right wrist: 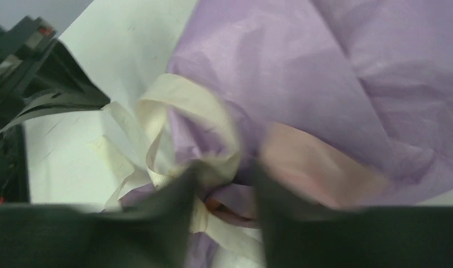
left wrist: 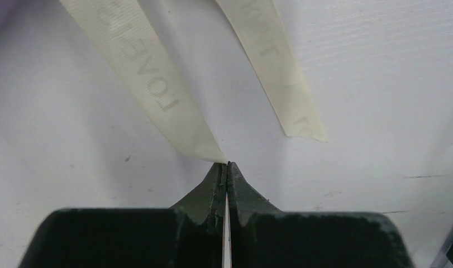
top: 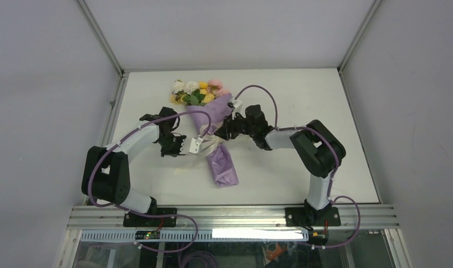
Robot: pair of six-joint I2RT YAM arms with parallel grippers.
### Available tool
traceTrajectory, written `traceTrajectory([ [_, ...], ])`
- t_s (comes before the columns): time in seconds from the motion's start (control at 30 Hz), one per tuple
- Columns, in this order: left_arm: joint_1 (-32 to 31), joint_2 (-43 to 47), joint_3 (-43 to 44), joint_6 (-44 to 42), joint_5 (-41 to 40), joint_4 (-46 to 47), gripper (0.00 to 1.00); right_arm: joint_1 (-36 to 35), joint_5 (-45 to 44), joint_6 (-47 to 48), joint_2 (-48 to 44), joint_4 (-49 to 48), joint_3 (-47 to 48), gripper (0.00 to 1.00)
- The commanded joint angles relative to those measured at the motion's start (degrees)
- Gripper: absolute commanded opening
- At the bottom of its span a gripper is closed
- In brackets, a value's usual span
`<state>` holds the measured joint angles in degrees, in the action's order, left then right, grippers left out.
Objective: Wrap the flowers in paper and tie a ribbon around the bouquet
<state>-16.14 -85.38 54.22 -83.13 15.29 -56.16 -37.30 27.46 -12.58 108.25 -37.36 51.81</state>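
Observation:
The bouquet lies on the white table, with the flowers (top: 193, 92) at its far end and the lilac paper (top: 221, 164) cone pointing toward me. The cream ribbon (top: 211, 143) is tied round its middle. My left gripper (left wrist: 228, 163) is shut, pinching the very end of one printed ribbon (left wrist: 151, 84) tail. A second tail (left wrist: 274, 67) lies loose beside it. In the top view the left gripper (top: 185, 148) sits just left of the cone. My right gripper (right wrist: 224, 184) hovers at the ribbon's loops (right wrist: 196, 106) on the paper (right wrist: 302, 72), jaws apart and blurred, close on the cone's right (top: 221, 133).
The table (top: 302, 162) is bounded by metal frame rails on the left (top: 115, 106) and right and by an aluminium rail (top: 235, 215) at the near edge. The left arm's dark body (right wrist: 23, 67) shows left of the knot in the right wrist view.

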Motion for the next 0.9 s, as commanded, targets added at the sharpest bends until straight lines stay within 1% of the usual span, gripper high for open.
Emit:
traceTrajectory([
  [0.0,0.3,0.1,-0.3,-2.7,-1.1,-2.3,0.00,3.3,11.1,1.9,-7.2,6.6,4.2,0.91],
  [0.03,0.3,0.1,-0.4,-2.9,-1.4,-2.4,0.00,4.7,12.4,1.7,-8.4,8.8,5.0,0.95],
  [0.13,0.6,-0.1,-0.9,-3.2,-2.5,-2.4,0.00,8.7,12.4,1.7,-13.0,18.8,6.7,0.95],
  [0.17,0.7,0.0,-1.1,-3.3,-2.5,-2.4,0.00,9.7,15.1,-0.7,-14.8,24.8,6.8,0.99],
  [0.2,0.8,0.2,-1.4,-3.6,-2.5,-2.4,0.00,10.3,12.7,0.4,-17.0,30.0,7.0,0.99],
  [0.27,0.8,0.4,-2.1,-3.9,-2.4,-2.4,0.00,10.9,8.9,2.4,-20.9,37.3,6.8,0.99],
  [0.37,0.8,0.6,-2.6,-4.0,-2.4,-2.4,0.00,11.4,5.4,1.7,-24.6,41.9,6.6,0.99],
  [0.5,0.8,1.3,-3.6,-4.4,-3.6,-2.4,0.00,14.8,-9.7,-13.4,-26.7,43.7,6.5,0.99],
  [0.6,1.0,2.3,-5.0,-5.4,-5.2,-2.4,0.00,15.9,-18.5,-24.0,-27.7,47.0,5.3,0.98],
  [0.7,1.1,3.1,-6.3,-6.1,-6.0,-2.5,0.00,15.8,-21.1,-32.6,-23.8,53.0,5.3,0.91],
  [0.77,1.2,3.5,-6.9,-6.3,-6.6,-2.5,0.00,15.5,-19.4,-37.4,-21.0,52.6,5.1,0.89],
  [0.87,1.4,4.2,-7.6,-6.2,-7.0,-2.7,0.00,13.6,-19.7,-40.4,-19.0,50.0,4.9,0.88],
])
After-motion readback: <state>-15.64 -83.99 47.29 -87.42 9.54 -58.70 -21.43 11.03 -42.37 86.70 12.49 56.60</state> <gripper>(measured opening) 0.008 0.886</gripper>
